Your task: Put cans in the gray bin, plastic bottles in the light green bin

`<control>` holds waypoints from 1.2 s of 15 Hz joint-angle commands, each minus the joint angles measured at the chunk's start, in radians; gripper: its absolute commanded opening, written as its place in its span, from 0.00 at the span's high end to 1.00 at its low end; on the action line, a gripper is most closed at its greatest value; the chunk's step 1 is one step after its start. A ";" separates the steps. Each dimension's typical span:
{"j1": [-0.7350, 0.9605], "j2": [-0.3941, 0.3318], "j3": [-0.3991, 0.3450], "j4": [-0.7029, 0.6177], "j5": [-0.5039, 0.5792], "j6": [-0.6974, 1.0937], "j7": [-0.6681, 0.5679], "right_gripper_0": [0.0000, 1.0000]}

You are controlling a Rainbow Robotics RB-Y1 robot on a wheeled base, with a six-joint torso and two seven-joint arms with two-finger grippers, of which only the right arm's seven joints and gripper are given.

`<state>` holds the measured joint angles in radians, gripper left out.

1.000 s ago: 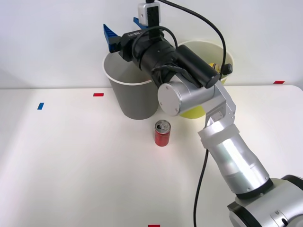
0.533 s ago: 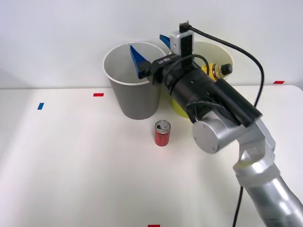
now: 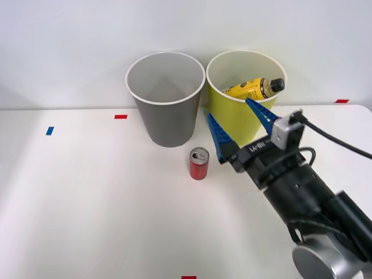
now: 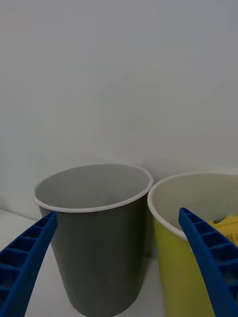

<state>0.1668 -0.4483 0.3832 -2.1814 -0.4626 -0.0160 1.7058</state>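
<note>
A red can [image 3: 199,163] stands upright on the white table, just in front of the gray bin [image 3: 165,119] and the light green bin [image 3: 232,119], which stand side by side at the back. A yellow plastic bottle [image 3: 251,89] with a black cap lies tilted inside the light green bin. My right gripper [image 3: 226,106] is open and holds nothing; it hovers in front of the light green bin, right of the can, pointing at the bins. In the right wrist view the blue fingers [image 4: 25,262] frame the gray bin [image 4: 94,237] and the light green bin [image 4: 171,257]; a bit of the bottle [image 4: 229,224] shows.
Small red tape marks [image 3: 120,116] and a blue one [image 3: 49,130] lie on the table [image 3: 87,203]. A white wall rises right behind the bins. My arm's dark wrist [image 3: 290,186] fills the lower right.
My right arm has drawn back from above the gray bin's rim, swinging right and down to a spot in front of the light green bin. The gripper stayed open. The red can has not moved.
</note>
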 commanded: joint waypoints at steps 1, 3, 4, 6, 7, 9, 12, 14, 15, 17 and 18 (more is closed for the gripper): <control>0.169 -0.102 0.031 -0.009 0.001 -0.173 0.003 0.17; 0.266 -0.125 0.022 -0.009 0.001 -0.234 0.006 0.17; 0.312 -0.124 0.009 -0.009 0.001 -0.254 0.009 0.18; 0.398 -0.102 -0.021 -0.009 0.013 -0.272 0.017 0.17; 0.431 -0.102 -0.029 -0.009 0.021 -0.285 0.018 0.17; 0.502 -0.101 -0.038 -0.009 0.039 -0.321 0.018 0.17; 0.565 -0.087 -0.050 -0.008 0.067 -0.344 0.018 0.18; 0.606 -0.064 -0.070 -0.006 0.082 -0.343 0.021 0.17; 0.634 -0.049 -0.081 -0.008 0.094 -0.331 0.015 0.18; 0.635 0.037 -0.087 0.032 0.137 -0.332 0.011 0.17; 0.617 0.099 -0.099 0.098 0.213 -0.372 0.003 0.17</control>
<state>0.8001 -0.4125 0.2969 -2.1489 -0.3244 -0.3512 1.7174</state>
